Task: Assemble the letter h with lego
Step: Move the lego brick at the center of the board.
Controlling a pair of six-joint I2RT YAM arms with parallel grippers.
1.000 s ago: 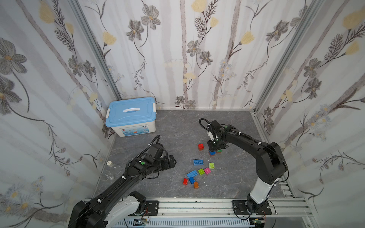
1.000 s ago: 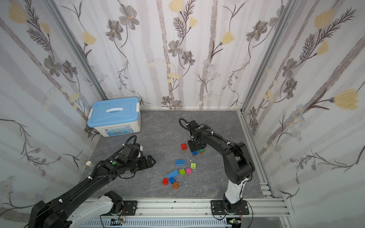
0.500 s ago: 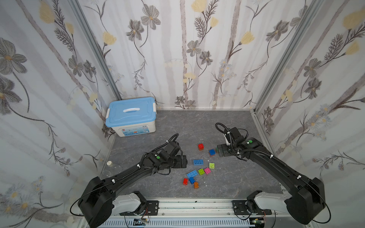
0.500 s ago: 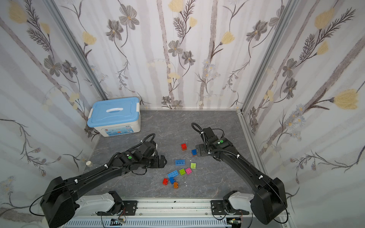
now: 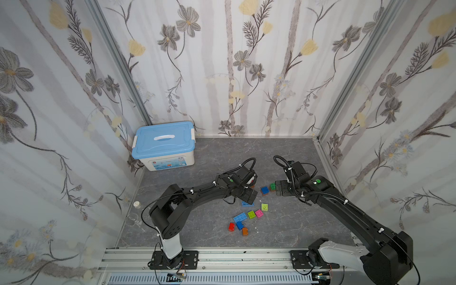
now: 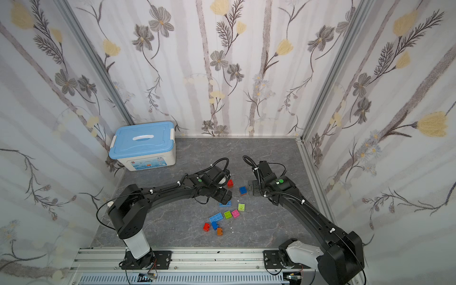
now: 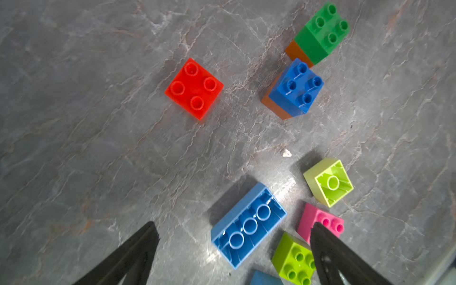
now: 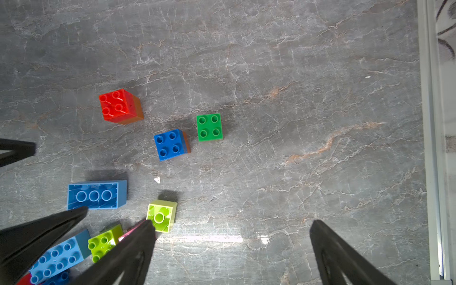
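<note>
The lego lies loose on the grey floor. A red brick (image 7: 195,87), a blue brick (image 7: 296,86) and a green brick (image 7: 320,32) each sit on an orange one. A long light-blue brick (image 7: 248,224) lies studs down between the tips of my left gripper (image 7: 232,224), which hangs open above it. Beside it are an upturned lime brick (image 7: 329,182), a pink brick (image 7: 318,219) and a lime brick (image 7: 293,259). My right gripper (image 8: 232,222) is open over bare floor, just right of the green brick (image 5: 272,186).
A white storage box with a light-blue lid (image 5: 164,145) stands in the back left corner. Nearer the front lie another light-blue brick (image 5: 240,218) and small red (image 5: 231,226), blue (image 5: 239,225) and orange (image 5: 245,231) bricks. Walls close three sides; a rail (image 5: 222,256) runs along the front.
My right gripper has opened and drawn back to the right, away from the blue brick. My left gripper has swung right across the floor to above the long light-blue brick.
</note>
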